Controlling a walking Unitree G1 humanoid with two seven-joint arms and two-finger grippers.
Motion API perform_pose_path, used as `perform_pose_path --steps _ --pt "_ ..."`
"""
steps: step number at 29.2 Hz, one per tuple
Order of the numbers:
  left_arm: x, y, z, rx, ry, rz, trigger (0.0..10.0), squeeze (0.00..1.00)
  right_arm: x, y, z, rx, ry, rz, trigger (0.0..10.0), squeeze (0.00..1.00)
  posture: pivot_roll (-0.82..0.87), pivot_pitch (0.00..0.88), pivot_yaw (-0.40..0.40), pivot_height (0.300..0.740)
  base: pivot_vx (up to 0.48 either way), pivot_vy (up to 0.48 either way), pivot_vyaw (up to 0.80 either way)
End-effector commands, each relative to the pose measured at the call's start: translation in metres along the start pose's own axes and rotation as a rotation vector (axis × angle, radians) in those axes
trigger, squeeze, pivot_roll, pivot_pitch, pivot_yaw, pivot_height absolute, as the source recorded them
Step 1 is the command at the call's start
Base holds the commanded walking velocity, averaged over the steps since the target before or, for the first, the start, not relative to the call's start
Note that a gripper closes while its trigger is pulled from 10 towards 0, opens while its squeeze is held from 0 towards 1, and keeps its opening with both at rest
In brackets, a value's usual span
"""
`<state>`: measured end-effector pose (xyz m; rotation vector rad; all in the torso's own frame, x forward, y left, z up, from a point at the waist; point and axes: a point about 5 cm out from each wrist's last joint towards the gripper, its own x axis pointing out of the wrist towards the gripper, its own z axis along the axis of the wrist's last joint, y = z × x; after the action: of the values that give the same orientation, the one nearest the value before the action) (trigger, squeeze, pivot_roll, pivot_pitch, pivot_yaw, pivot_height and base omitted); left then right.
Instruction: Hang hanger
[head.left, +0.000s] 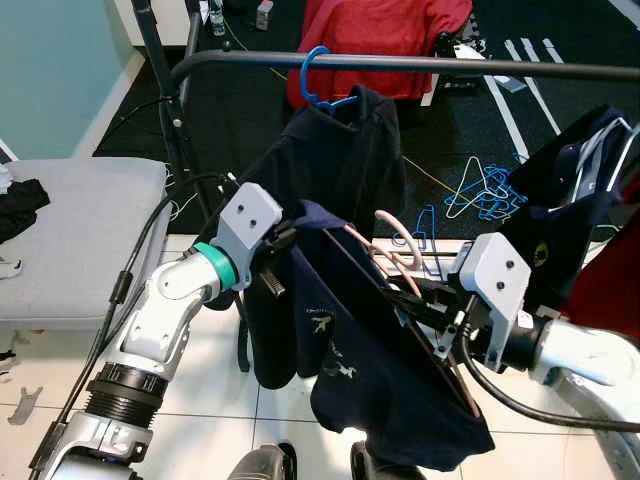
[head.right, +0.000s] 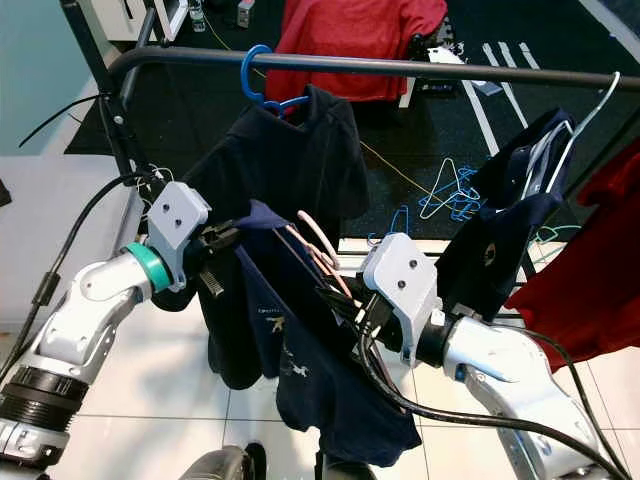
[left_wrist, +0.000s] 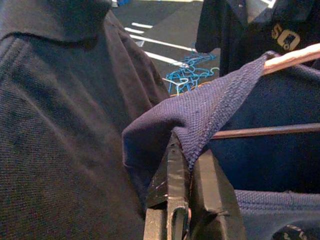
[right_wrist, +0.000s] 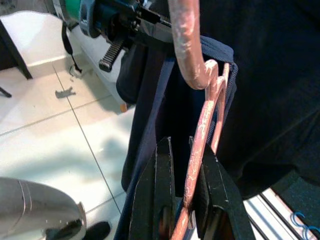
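Left fingers (left_wrist: 175, 185) pinch navy shirt (head.left: 380, 370); right fingers (right_wrist: 165, 200) clamp pink hanger (right_wrist: 200, 125).

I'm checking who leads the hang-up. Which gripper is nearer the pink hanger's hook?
Right. The right gripper clamps the pink hanger just below its hook; the left gripper pinches the navy shirt at the hanger's far shoulder.

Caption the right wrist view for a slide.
Right hand clamps the pink hanger carrying a navy shirt, with the left hand pinching the shirt's far shoulder above white floor tiles.

R claw (right_wrist: 187, 200) clamped on pink hanger (right_wrist: 200, 135) w/ navy shirt (right_wrist: 150, 120); white tile floor (right_wrist: 55, 145) below.
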<state>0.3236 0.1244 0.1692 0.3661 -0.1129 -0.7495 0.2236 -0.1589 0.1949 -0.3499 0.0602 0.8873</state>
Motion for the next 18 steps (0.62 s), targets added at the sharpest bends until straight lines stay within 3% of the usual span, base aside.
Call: perform_pose_path --steps 1,9,14,16,18 --pt "0.001 0.008 -0.007 0.026 0.041 0.076 0.0 0.0 -0.006 0.004 0.009 -0.009 -0.032 0.031 10.0 0.0 -0.16 0.066 0.091 0.74 0.0 0.0 0.0" --pt "0.016 0.026 -0.003 0.045 0.054 0.295 0.0 0.0 -0.015 0.022 0.028 -0.004 -0.091 0.2 10.0 0.0 -0.17 0.066 0.094 0.74 0.0 0.0 0.0" --pt "0.015 0.036 0.001 0.044 0.041 0.367 0.0 0.0 -0.017 0.026 0.022 -0.005 -0.051 0.241 10.0 0.0 -0.17 0.069 0.094 0.74 0.0 0.0 0.0" --pt "0.008 0.05 0.001 0.085 0.054 0.448 0.0 0.0 -0.02 0.029 0.012 -0.008 0.006 0.259 10.0 0.0 -0.16 0.074 0.092 0.74 0.0 0.0 0.0" --pt "0.008 0.05 0.001 0.085 0.054 0.448 0.0 0.0 -0.02 0.029 0.012 -0.008 0.006 0.259 10.0 0.0 -0.16 0.074 0.092 0.74 0.0 0.0 0.0"
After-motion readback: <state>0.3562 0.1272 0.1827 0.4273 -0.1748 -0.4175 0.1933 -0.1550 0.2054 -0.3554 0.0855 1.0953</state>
